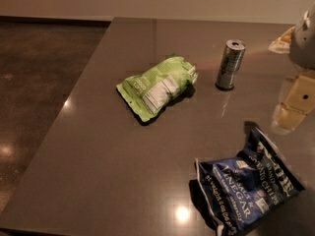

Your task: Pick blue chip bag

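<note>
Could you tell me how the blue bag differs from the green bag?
The blue bag is navy with white lettering; the green bag is green with a white label. The blue bag looks larger and lies nearer the front than the green bag. Both lie crumpled on the table. The gripper is at the right edge.

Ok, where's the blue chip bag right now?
Camera view, lower right: the blue chip bag lies on the table, just below the hand at the right edge, can farther back.
</note>
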### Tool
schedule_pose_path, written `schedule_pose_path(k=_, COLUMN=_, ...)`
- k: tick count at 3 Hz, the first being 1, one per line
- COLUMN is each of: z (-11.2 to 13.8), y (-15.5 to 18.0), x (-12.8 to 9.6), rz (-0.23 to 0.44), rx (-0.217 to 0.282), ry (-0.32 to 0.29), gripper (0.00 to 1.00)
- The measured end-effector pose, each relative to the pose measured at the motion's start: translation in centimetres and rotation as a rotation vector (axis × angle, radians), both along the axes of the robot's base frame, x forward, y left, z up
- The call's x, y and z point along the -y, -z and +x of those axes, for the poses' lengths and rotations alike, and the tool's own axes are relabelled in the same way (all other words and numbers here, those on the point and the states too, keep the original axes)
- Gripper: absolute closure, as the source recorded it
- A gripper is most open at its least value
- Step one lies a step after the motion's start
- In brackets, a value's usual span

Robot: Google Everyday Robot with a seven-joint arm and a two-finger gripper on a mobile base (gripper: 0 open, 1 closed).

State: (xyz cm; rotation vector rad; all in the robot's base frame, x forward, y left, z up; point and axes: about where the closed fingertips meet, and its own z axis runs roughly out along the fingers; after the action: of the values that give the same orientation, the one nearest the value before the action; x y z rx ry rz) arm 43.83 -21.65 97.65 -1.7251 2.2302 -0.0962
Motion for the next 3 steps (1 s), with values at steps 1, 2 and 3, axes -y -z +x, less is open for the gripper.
schedule_pose_path(k=1, z=-0.9, y=0.8, x=-0.4, rz=0.014, rx=-0.016, ry=-0.056, gripper=0.00)
schedule_pose_path(k=2, z=-3.0, y=2.6, x=-0.6, rz=0.014, rx=-0.037, ry=-0.154, gripper=0.00)
schedule_pose_path(k=3, z=-5.0, y=4.5, x=-1.1, rz=0.014, rx=-0.045, ry=-0.263, gripper=0.00)
